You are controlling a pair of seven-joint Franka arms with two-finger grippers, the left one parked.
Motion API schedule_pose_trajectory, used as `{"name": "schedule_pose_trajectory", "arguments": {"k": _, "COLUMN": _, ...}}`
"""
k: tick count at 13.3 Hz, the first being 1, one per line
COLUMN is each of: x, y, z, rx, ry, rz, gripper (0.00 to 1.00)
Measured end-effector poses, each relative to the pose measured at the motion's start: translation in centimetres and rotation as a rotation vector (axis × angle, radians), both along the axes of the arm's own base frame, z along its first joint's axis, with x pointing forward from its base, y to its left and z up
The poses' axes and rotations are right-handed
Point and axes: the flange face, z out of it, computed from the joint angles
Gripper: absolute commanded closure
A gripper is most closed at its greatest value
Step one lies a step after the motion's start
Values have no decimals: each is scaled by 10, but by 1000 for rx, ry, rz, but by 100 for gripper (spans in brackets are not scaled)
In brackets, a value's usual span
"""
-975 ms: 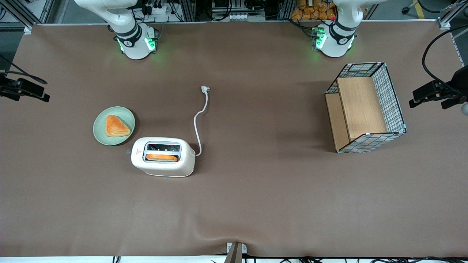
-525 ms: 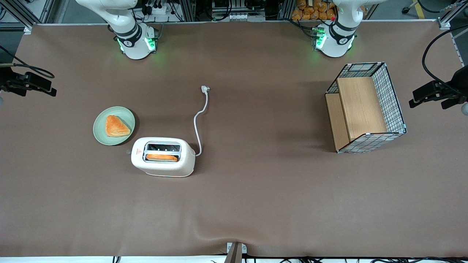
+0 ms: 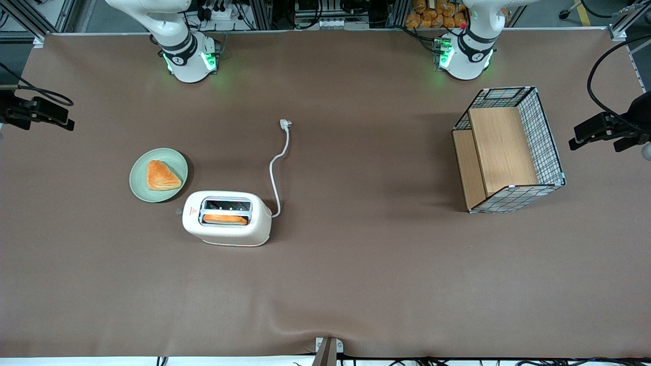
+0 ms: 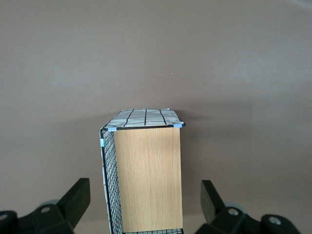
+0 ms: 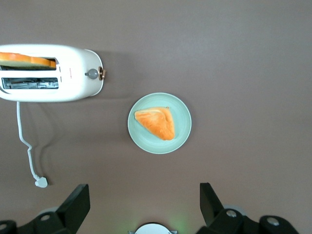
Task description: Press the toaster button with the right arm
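The cream toaster (image 3: 226, 235) stands on the brown table with a slice of toast (image 3: 225, 219) in the slot nearer the front camera. The toaster button (image 3: 178, 211) is a small grey knob on its narrow end, toward the working arm's end of the table. The wrist view shows the toaster (image 5: 73, 78), the toaster button (image 5: 91, 73) and the toast (image 5: 27, 60). The right arm's gripper (image 3: 63, 118) hovers high at the table's edge, well away from the toaster. The gripper (image 5: 142, 195) is open and holds nothing.
A green plate (image 3: 137, 185) with a triangular bread piece (image 3: 161, 176) sits beside the toaster's button end, and shows as the plate (image 5: 183, 136) below the wrist. The white cord (image 3: 274, 168) ends in a plug (image 3: 286, 123). A wire-and-wood basket (image 3: 508, 150) stands toward the parked arm's end.
The right arm's gripper has drifted a little farther from the front camera, staying at the table's edge. Toaster, plate and basket have not moved.
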Motion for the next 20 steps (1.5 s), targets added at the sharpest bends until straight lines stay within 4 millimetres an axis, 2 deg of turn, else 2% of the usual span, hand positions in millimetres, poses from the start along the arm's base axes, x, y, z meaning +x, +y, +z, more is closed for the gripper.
{"name": "schedule_pose_trajectory", "arguments": {"k": 3, "x": 0, "y": 1, "z": 16, "rx": -10, "ry": -31, "rz": 3, "gripper": 0}}
{"name": "schedule_pose_trajectory", "arguments": {"k": 12, "x": -1, "y": 2, "z": 15, "rx": -11, "ry": -21, "rz": 1, "gripper": 0}}
{"name": "schedule_pose_trajectory", "arguments": {"k": 20, "x": 4, "y": 2, "z": 15, "rx": -18, "ry": -49, "rz": -91, "gripper": 0}}
